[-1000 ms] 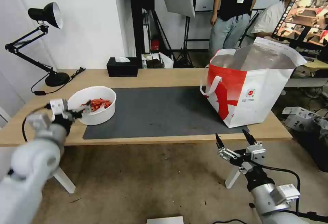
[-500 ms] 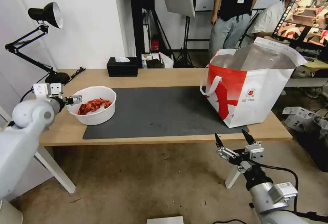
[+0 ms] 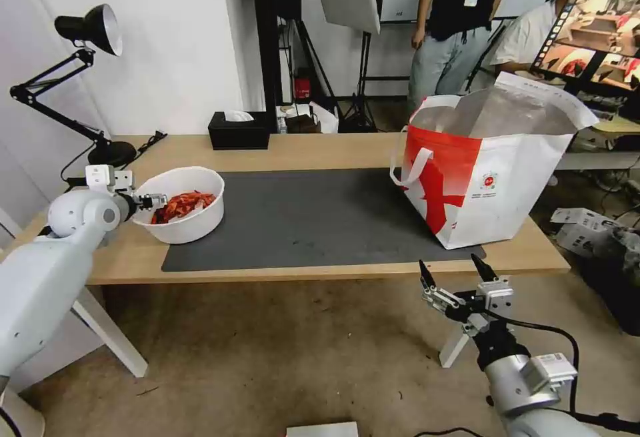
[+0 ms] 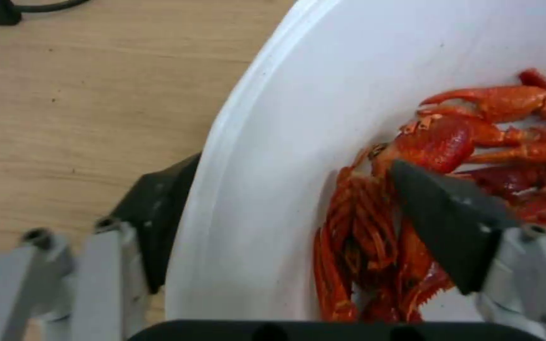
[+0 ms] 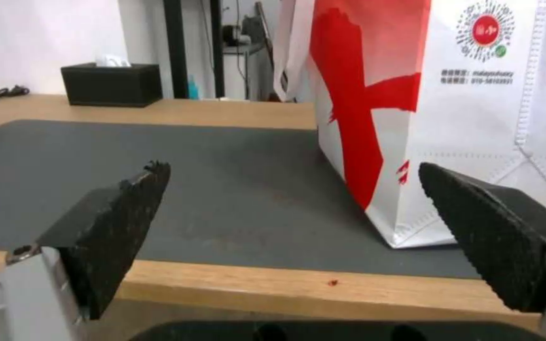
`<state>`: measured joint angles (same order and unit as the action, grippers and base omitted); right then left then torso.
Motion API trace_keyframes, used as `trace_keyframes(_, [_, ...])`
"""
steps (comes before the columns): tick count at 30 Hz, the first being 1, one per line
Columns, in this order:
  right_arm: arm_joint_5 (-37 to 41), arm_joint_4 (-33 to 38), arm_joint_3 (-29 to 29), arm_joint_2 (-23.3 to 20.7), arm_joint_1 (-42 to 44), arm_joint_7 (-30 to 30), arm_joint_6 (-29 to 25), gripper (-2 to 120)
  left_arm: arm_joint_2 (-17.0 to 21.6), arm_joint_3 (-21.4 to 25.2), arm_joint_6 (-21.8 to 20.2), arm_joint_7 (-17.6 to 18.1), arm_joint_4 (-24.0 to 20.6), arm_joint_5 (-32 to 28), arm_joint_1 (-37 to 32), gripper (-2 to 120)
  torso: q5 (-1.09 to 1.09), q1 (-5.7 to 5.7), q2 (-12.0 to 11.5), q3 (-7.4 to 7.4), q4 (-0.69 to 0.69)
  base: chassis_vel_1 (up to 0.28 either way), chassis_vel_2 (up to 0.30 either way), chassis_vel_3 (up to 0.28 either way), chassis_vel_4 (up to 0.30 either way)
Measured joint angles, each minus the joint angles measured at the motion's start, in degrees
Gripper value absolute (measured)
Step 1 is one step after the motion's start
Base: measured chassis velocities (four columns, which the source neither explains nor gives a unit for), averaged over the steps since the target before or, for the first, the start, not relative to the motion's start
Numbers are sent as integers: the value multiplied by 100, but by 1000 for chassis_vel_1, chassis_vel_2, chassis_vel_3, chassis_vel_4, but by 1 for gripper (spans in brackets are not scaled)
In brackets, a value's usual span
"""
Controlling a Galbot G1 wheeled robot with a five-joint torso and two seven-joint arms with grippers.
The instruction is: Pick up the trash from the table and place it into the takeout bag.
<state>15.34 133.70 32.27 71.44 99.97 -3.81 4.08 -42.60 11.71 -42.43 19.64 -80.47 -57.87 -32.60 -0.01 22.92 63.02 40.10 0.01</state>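
Jaws of the left gripper (image 4: 286, 208) straddle the white bowl's (image 3: 183, 227) rim, open; right gripper (image 3: 453, 275) gapes wide in front of the table (image 3: 320, 150), above its top.

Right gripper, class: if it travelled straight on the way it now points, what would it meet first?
The right gripper hangs open in front of the table, above its top. Straight ahead, it clears the near edge; the takeout bag on the dark mat probably comes first. Depth is unclear.

bowl (image 3: 180, 205) left on mat (image 3: 313, 220), takeout bag (image 3: 490, 170) right
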Motion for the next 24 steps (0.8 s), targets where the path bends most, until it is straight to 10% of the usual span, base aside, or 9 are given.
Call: trace_keyframes(24, [-53, -136, -126, 35, -145, -117, 132, 100, -19, 90, 27, 341, -356, -703, -28, 0, 1, 0, 1, 0, 0, 0, 0, 0, 0])
